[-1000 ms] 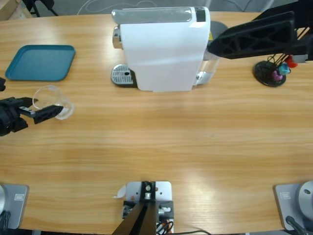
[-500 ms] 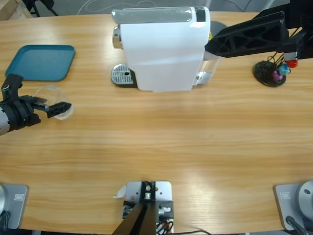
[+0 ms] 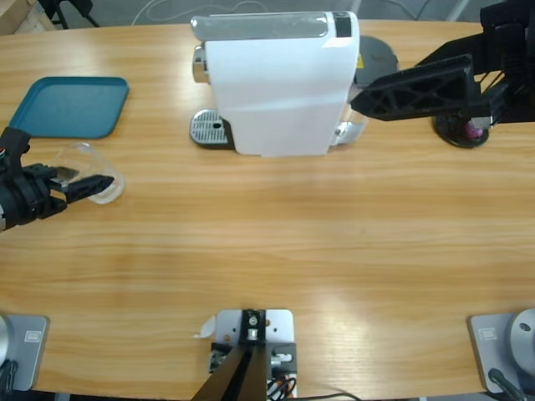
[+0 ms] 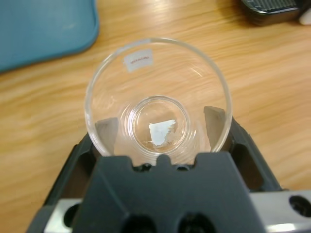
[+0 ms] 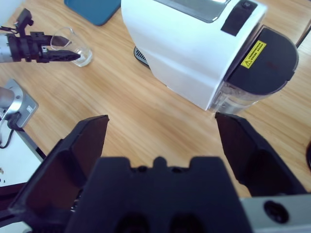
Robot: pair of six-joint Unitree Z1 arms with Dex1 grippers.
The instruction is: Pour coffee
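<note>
Left wrist view looks straight into an empty clear glass [image 4: 157,102], with a white sticker on its wall and a pale scrap at its base; no coffee shows in it or in any view. The left gripper [image 4: 160,131] clasps the glass, one black jaw pressed on each side of it. In the high view the same glass [image 3: 88,171] stands upright at the left edge of the frame, on the wooden table [image 3: 276,242], just below a teal tray [image 3: 68,106]. A white coffee machine [image 3: 276,79] stands at top centre, its round drip grille [image 3: 209,128] at its lower left. At upper right, the right gripper [image 3: 355,94] hangs beside the machine's dark rear tank [image 5: 262,60], jaws spread wide and holding nothing. A black stand of coloured capsules [image 3: 464,129] sits partly behind that arm.
</note>
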